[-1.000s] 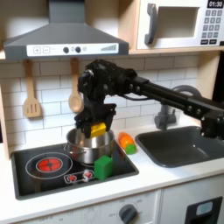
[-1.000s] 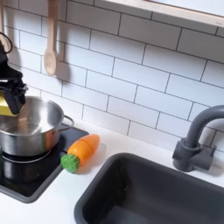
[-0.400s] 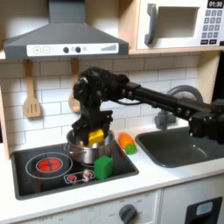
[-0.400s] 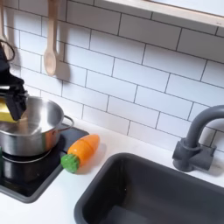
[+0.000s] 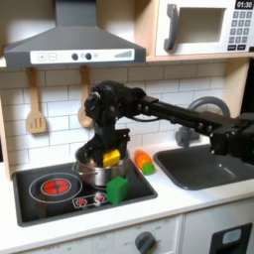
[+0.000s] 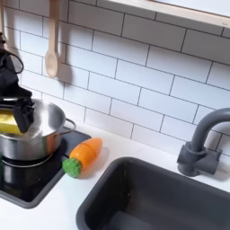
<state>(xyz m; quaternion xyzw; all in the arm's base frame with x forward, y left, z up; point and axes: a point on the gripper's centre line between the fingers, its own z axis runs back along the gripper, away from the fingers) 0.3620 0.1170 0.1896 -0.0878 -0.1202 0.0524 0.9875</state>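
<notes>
My black gripper [image 5: 107, 155] reaches down into a steel pot [image 5: 91, 173] on the stove's right burner, shut on a yellow object [image 5: 111, 157]. In the second exterior view the gripper [image 6: 18, 115] is inside the pot's [image 6: 40, 137] rim at the left edge, with the yellow object [image 6: 7, 123] low between the pot walls. A green block [image 5: 117, 189] stands on the stove just in front of the pot. An orange carrot with a green top [image 6: 83, 155] lies on the counter beside the pot, toward the sink.
The black stove top [image 5: 50, 187] has a red burner at the first exterior view's left. A dark sink [image 6: 166, 199] with a grey faucet [image 6: 203, 142] lies right of the carrot. Wooden spoons [image 5: 37, 111] hang on the tiled wall. A range hood [image 5: 69, 44] and a microwave [image 5: 203, 28] sit overhead.
The gripper has come down with the yellow object, from above the pot's rim to inside the pot. The carrot and green block have not moved.
</notes>
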